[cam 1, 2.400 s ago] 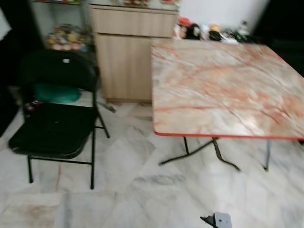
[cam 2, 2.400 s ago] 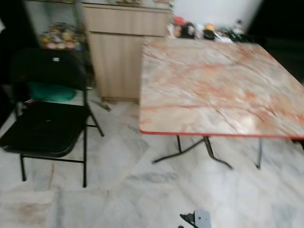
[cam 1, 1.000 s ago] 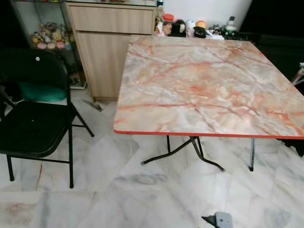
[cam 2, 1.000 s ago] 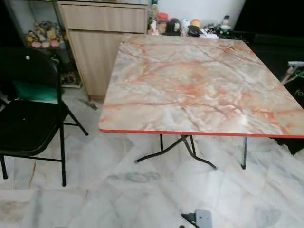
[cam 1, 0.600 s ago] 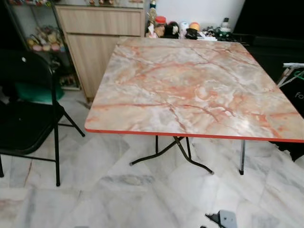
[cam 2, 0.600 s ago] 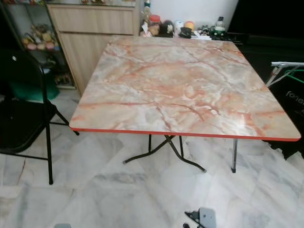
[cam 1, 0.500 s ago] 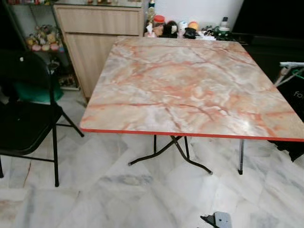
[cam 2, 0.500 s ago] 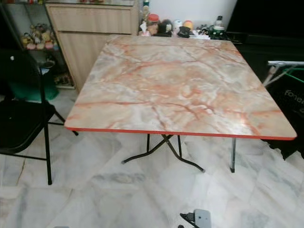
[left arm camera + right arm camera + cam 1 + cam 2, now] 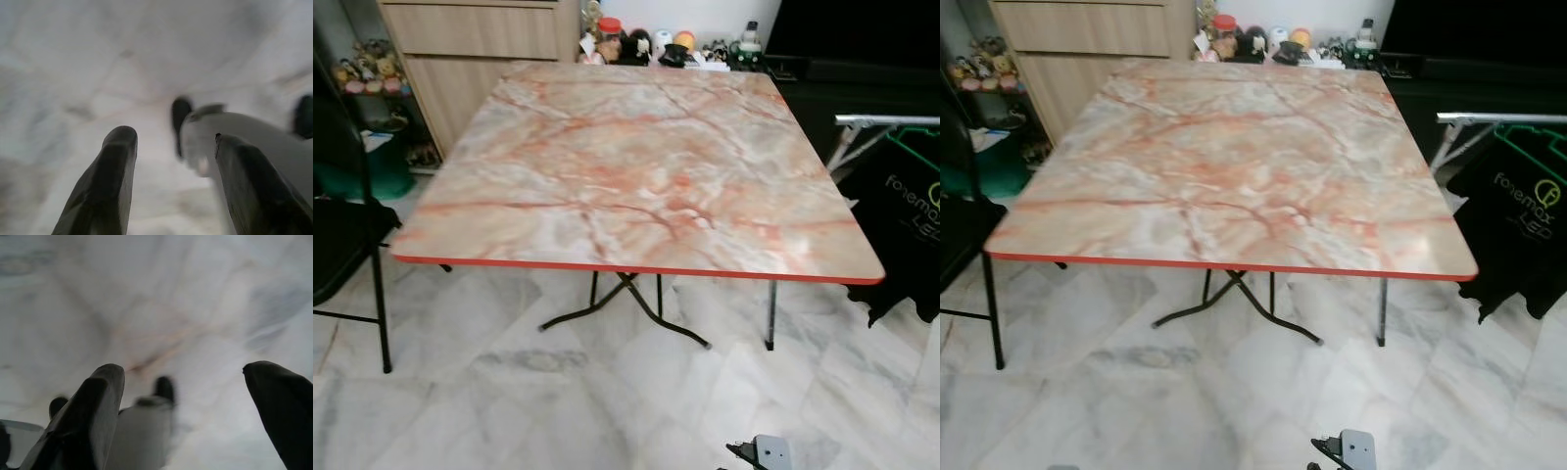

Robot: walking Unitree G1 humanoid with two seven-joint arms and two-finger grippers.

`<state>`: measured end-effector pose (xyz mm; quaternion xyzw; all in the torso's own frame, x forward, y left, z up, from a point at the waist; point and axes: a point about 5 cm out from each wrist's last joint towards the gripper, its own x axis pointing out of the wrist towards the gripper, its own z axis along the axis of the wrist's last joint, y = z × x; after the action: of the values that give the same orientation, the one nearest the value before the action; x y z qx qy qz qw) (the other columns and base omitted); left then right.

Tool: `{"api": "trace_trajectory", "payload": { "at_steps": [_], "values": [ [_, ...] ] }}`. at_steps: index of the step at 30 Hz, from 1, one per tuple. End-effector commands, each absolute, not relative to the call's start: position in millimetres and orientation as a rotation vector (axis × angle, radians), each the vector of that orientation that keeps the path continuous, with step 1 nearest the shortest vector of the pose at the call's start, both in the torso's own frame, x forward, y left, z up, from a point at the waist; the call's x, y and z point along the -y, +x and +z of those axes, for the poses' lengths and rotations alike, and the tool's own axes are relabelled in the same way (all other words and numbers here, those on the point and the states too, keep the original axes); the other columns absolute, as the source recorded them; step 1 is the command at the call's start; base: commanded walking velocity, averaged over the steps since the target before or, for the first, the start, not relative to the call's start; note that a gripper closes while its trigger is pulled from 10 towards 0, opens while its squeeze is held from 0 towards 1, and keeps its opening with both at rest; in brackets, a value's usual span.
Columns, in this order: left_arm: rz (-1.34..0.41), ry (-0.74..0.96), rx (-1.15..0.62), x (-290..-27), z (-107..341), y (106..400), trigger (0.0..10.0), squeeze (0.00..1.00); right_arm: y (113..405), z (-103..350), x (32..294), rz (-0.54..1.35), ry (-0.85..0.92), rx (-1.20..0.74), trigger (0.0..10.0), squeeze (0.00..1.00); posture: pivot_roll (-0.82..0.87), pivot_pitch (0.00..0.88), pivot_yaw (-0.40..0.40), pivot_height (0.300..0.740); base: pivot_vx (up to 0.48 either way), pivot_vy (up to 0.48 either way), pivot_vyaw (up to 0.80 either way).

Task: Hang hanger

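Floor (image 9: 607, 392): pale marble tiles, wide and free for walking toward the right.
Bench (image 9: 636, 166): folding, marble-pattern top with red edge, nothing on it; pass around its right corner, do not brush it.
Chair (image 9: 342, 245): black, at the far left, well apart from the path.
Rack (image 9: 1498, 119): a metal bar at the right with a black shirt (image 9: 1518, 215) below it; I judge this the place for hanging.
Hanger: green, at the rack on the right, with the black shirt on it.
Left hand (image 9: 171, 176): released, fingers apart, pointing at the floor, holding nothing.
Right hand (image 9: 186, 411): released too, fingers wide, empty.
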<state>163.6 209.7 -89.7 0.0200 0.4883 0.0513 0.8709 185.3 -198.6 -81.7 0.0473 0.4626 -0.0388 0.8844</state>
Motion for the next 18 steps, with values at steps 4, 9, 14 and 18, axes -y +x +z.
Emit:
{"api": "trace_trajectory", "payload": {
  "at_steps": [4,9,14,18],
  "values": [
    [0.087,-0.046,-0.870,-217.8,-88.4,146.9,10.0,0.00,182.1,-85.3,162.2,-0.148,0.254,-0.880,10.0,0.00,0.07,0.312,0.020,0.740,0.000,-0.480,0.00],
    [0.086,-0.044,-0.871,-217.9,-88.3,147.1,10.0,0.00,182.2,-85.4,162.5,-0.146,0.244,-0.884,10.0,0.00,0.07,0.313,0.021,0.740,0.000,-0.480,0.00],
    [0.086,-0.044,-0.871,-217.9,-88.3,147.1,10.0,0.00,182.2,-85.4,162.5,-0.146,0.244,-0.884,10.0,0.00,0.07,0.313,0.021,0.740,0.000,-0.480,0.00],
    [0.086,-0.044,-0.871,-217.9,-88.3,147.1,10.0,0.00,182.2,-85.4,162.5,-0.146,0.244,-0.884,10.0,0.00,0.07,0.313,0.021,0.740,0.000,-0.480,0.00]
  ]
}}
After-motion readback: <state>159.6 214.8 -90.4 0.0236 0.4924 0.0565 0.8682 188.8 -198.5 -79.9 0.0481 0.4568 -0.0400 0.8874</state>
